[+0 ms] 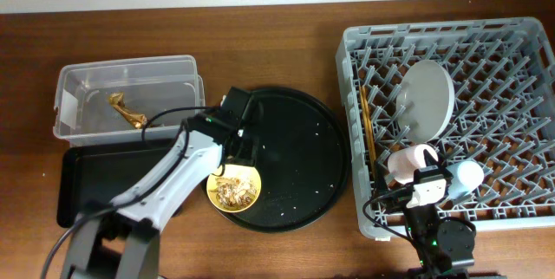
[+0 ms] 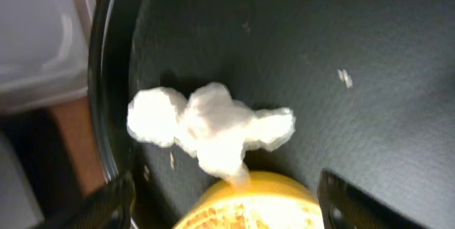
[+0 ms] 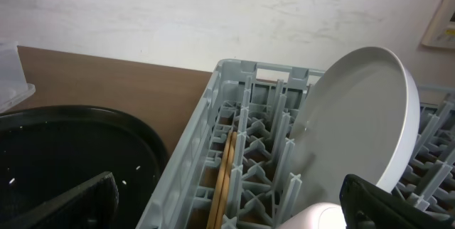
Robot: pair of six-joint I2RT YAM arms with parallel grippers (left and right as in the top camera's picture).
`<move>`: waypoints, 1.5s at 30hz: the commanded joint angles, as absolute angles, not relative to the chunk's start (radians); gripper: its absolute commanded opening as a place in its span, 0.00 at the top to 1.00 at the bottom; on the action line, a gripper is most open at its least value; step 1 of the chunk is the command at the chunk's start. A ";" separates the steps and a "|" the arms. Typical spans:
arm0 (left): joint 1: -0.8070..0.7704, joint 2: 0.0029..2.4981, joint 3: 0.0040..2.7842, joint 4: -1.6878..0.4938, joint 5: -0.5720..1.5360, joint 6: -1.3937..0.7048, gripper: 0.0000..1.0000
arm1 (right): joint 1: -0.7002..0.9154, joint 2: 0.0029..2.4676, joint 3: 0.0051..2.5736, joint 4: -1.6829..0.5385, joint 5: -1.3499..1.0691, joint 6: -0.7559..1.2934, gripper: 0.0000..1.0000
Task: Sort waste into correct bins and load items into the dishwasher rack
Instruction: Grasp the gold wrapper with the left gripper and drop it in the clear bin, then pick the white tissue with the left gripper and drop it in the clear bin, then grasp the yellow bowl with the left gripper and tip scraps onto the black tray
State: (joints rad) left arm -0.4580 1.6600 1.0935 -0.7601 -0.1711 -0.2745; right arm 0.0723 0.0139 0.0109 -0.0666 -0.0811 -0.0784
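Observation:
My left gripper (image 1: 236, 156) is open over the round black tray (image 1: 299, 153). Its fingers (image 2: 227, 211) are just beyond the yellow bowl (image 2: 249, 204), which holds beige food scraps (image 1: 232, 191). A crumpled white tissue (image 2: 210, 126) lies on the tray just beyond the bowl. The gold foil wrapper (image 1: 127, 111) lies in the clear tub (image 1: 87, 84). The white plate (image 1: 427, 97), the chopsticks (image 1: 368, 127), the pink cup (image 1: 406, 163) and a pale bluish cup (image 1: 466, 175) are in the dishwasher rack (image 1: 520, 36). My right gripper (image 3: 234, 211) is open and empty over the rack's front left corner.
The flat black rectangular tray (image 1: 78, 184) lies in front of the clear tub, under my left arm. In the right wrist view the plate (image 3: 355, 129) leans upright, the chopsticks (image 3: 226, 179) lie along the rack wall (image 3: 192, 161), and the round tray's rim (image 3: 106, 126) is at left.

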 commanded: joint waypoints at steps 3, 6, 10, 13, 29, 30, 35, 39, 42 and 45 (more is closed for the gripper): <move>-0.453 1.795 1.015 -0.587 -0.241 -0.314 0.22 | 0.065 0.007 0.006 -0.070 -0.094 -0.071 0.02; -0.456 1.816 1.018 -0.551 -0.224 -0.314 0.46 | 0.065 0.007 0.006 -0.070 -0.094 -0.071 0.02; -0.456 1.768 1.143 -0.664 -0.225 -0.314 0.92 | 0.065 0.007 0.006 -0.070 -0.094 -0.071 0.02; -0.454 1.700 1.310 -0.821 -0.226 -0.314 0.99 | 0.065 0.007 0.006 -0.070 -0.094 -0.071 0.02; -0.231 1.529 1.475 -0.961 -0.102 -0.256 0.03 | 0.065 0.007 0.006 -0.070 -0.094 -0.071 0.02; -0.287 1.498 1.475 -1.022 -0.094 -0.257 0.05 | 0.065 0.007 0.006 -0.070 -0.094 -0.071 0.02; -0.568 1.497 1.415 -1.242 -0.095 -0.381 0.29 | 0.065 0.007 0.006 -0.070 -0.094 -0.071 0.02; -0.753 1.527 1.160 -1.110 -0.105 -0.550 0.51 | 0.065 0.007 0.006 -0.070 -0.094 -0.071 0.02; -0.848 1.571 1.014 -0.931 -0.161 -0.562 0.55 | 0.065 0.007 0.006 -0.070 -0.094 -0.071 0.02; -0.887 1.645 0.983 -0.915 -0.271 -0.583 0.60 | 0.065 0.007 0.006 -0.070 -0.094 -0.071 0.02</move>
State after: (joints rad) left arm -0.8642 1.5852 1.0088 -0.9272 -0.1596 -0.5446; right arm 0.0723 0.0139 0.0109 -0.0666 -0.0811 -0.0784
